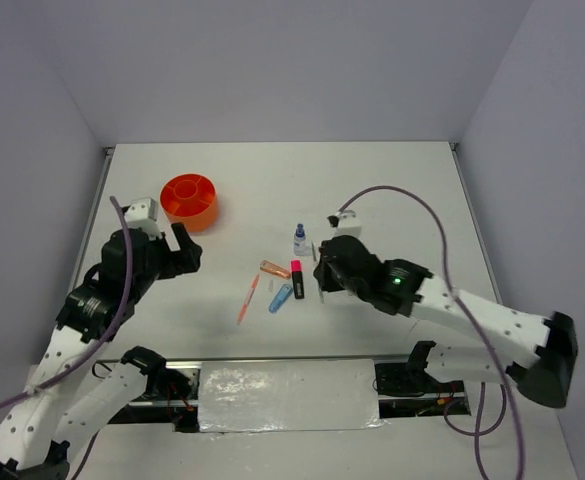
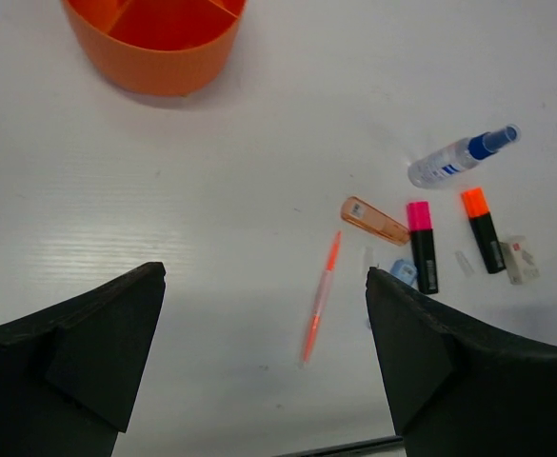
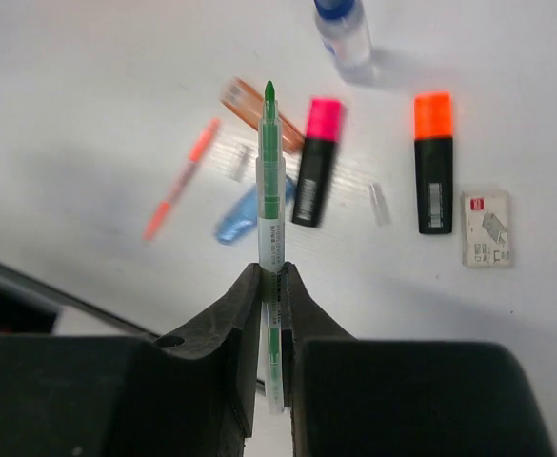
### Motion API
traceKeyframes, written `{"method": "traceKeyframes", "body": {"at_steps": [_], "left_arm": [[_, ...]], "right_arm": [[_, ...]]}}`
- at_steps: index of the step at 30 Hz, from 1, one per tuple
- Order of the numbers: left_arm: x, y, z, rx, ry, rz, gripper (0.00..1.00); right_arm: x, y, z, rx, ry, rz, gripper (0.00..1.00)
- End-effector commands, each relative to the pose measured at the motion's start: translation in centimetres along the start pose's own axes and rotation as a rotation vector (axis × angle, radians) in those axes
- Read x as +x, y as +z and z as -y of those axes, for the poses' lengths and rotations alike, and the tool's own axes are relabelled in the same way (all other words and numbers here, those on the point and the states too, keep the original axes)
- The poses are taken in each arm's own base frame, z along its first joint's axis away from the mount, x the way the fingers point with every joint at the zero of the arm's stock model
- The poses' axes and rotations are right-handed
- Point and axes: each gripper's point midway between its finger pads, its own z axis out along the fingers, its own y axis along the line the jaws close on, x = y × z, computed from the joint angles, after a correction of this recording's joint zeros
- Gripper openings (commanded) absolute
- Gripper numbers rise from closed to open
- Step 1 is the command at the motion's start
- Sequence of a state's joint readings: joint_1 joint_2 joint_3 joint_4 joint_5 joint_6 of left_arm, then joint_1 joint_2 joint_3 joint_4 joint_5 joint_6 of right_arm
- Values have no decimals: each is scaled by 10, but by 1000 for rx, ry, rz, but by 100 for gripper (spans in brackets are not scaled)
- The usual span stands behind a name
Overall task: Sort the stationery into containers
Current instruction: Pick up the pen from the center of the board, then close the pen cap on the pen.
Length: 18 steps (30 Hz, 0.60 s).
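Note:
My right gripper [image 3: 270,276] is shut on a thin green-and-white pen [image 3: 270,181] and holds it above the table; it also shows in the top view [image 1: 324,272]. Below it lie a pink-tipped highlighter [image 3: 316,162], an orange-tipped highlighter [image 3: 433,162], a white eraser [image 3: 486,228], a blue marker [image 3: 238,219], a thin orange pen [image 3: 181,179] and a blue-capped bottle [image 3: 345,29]. The round orange cup [image 1: 190,198] stands at the far left. My left gripper [image 2: 264,276] is open and empty, between the cup [image 2: 154,38] and the orange pen [image 2: 320,295].
A clear orange cap-like piece [image 2: 375,220] lies beside the pink highlighter [image 2: 422,246]. A small clear cap [image 3: 378,203] lies between the two highlighters. The table's near edge, with a shiny strip [image 1: 287,395], runs between the arm bases.

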<state>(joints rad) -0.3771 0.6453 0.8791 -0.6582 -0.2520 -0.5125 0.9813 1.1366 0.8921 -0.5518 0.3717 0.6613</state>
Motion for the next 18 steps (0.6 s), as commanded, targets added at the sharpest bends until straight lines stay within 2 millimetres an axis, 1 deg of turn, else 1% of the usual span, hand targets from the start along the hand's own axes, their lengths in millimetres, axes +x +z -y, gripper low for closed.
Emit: {"method": "traceKeyframes", "body": {"at_steps": [1, 2, 3, 4, 5, 6, 7, 9, 10, 11, 12, 13, 14, 15, 18], "left_arm": [[7, 20, 43, 152, -78, -66, 99], [16, 28, 56, 170, -73, -91, 98], [34, 38, 68, 158, -58, -135, 97], [32, 38, 71, 164, -83, -126, 96], [51, 47, 83, 138, -34, -165, 96], [59, 51, 91, 127, -13, -178, 94], [75, 59, 107, 98, 34, -209, 93], [92, 68, 119, 62, 77, -244, 89], [105, 78, 131, 42, 124, -275, 84], [112, 83, 136, 38, 142, -289, 76], [116, 88, 140, 30, 149, -298, 75], [125, 96, 145, 12, 171, -317, 75], [129, 101, 147, 9, 182, -321, 69], [131, 104, 150, 8, 188, -327, 67], [151, 120, 156, -7, 228, -375, 66]], "right_arm": [[-29, -48, 6, -35, 47, 102, 0], [-28, -55, 11, -32, 42, 99, 0], [-32, -66, 14, -43, 49, 117, 0], [-32, -70, 18, -31, 49, 119, 0], [-30, -75, 28, 4, 42, 116, 0], [-30, -80, 31, 6, 43, 118, 0], [-32, -87, 35, 2, 49, 135, 0], [-34, -99, 41, -7, 62, 154, 0], [-34, -102, 44, -10, 63, 160, 0], [-35, -108, 47, -19, 68, 174, 0], [-34, -110, 47, -28, 70, 178, 0], [-31, -109, 50, -29, 66, 175, 0], [-30, -110, 49, -38, 61, 178, 0], [-29, -111, 50, -45, 60, 180, 0], [-21, -107, 54, -27, 44, 156, 0]]}}
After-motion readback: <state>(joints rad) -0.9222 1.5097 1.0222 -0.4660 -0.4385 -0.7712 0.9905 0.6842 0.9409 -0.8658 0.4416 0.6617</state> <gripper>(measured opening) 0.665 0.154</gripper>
